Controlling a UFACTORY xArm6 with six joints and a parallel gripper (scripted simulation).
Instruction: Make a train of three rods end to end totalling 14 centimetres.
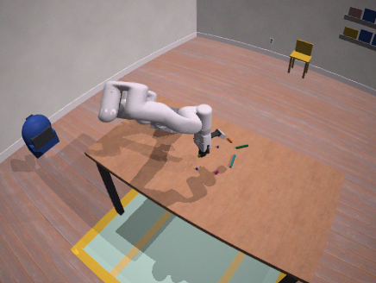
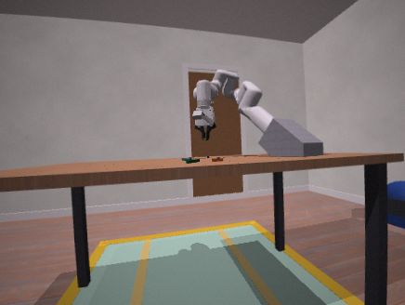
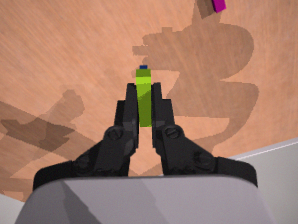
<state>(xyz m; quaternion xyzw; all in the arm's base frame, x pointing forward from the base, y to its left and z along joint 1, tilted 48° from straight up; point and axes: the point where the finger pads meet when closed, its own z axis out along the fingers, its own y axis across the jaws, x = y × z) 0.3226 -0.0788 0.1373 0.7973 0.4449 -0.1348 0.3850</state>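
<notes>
My gripper is shut on the lime rod, high above the table. A small blue rod lies on the table, seen just past the lime rod's far end in the wrist view. Another blue rod lies nearer the orange rod. The magenta rod lies apart, partly cut off in the wrist view. The turquoise rod and the green rod lie separately, at different angles.
The wooden table carries the loose rods around the area below my gripper. The arm's shadow falls across the table beside the magenta rod. The arm's grey base stands at one end of the table.
</notes>
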